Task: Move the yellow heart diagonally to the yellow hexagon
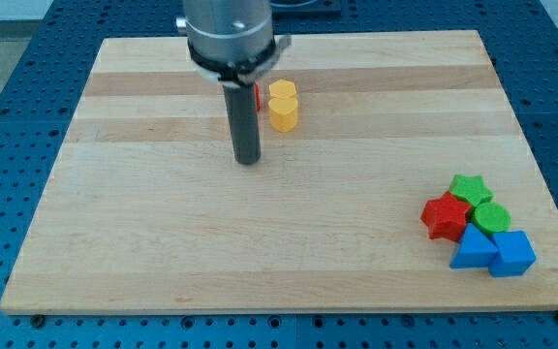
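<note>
Two yellow blocks sit touching near the view's top centre. The upper one looks like the yellow hexagon (283, 91). The lower one looks like the yellow heart (283, 114), though its shape is hard to make out. My tip (248, 161) rests on the board to the lower left of the yellow heart, a short gap away and not touching it. The rod (243, 121) rises straight up from the tip.
A red block (258, 97) is mostly hidden behind the rod, just left of the yellow blocks. At the lower right is a tight cluster: a green star (470, 188), a red star (445, 217), a green round block (494, 217), a blue triangle (473, 249) and a blue cube (512, 254).
</note>
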Tool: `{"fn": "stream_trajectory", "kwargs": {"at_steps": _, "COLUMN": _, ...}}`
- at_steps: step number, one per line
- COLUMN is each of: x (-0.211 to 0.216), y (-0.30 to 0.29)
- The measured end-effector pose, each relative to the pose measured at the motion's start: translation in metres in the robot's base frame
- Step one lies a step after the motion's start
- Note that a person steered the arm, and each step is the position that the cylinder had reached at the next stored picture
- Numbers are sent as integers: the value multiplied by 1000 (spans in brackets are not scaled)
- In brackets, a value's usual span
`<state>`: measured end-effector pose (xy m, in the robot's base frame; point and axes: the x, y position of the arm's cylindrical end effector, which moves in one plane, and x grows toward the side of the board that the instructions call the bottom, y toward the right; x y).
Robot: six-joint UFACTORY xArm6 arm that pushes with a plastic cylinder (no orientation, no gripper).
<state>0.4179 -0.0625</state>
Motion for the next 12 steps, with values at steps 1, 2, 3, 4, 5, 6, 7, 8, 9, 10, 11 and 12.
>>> {"fn": "stream_trajectory", "kwargs": {"at_steps": 1, "x": -38, "y": -3}}
{"fn": "stream_trajectory", "kwargs": {"at_steps": 2, "x": -58, "y": -2}}
{"fn": "stream_trajectory", "kwargs": {"at_steps": 3, "x": -71, "y": 4}}
{"fn": "stream_trajectory", "kwargs": {"at_steps": 4, "x": -68, "y": 21}}
{"fn": "stream_trajectory", "kwargs": {"at_steps": 5, "x": -58, "y": 42}}
{"fn": "stream_trajectory", "kwargs": {"at_steps": 6, "x": -49, "y": 62}}
{"fn": "stream_trajectory", "kwargs": {"at_steps": 7, "x": -37, "y": 82}}
{"fn": "stream_trajectory", "kwargs": {"at_steps": 8, "x": -19, "y": 99}}
{"fn": "stream_trajectory", "kwargs": {"at_steps": 9, "x": -3, "y": 120}}
{"fn": "stream_trajectory", "kwargs": {"at_steps": 10, "x": 14, "y": 142}}
{"fn": "stream_trajectory", "kwargs": {"at_steps": 11, "x": 36, "y": 157}}
{"fn": "stream_trajectory", "kwargs": {"at_steps": 12, "x": 54, "y": 165}}
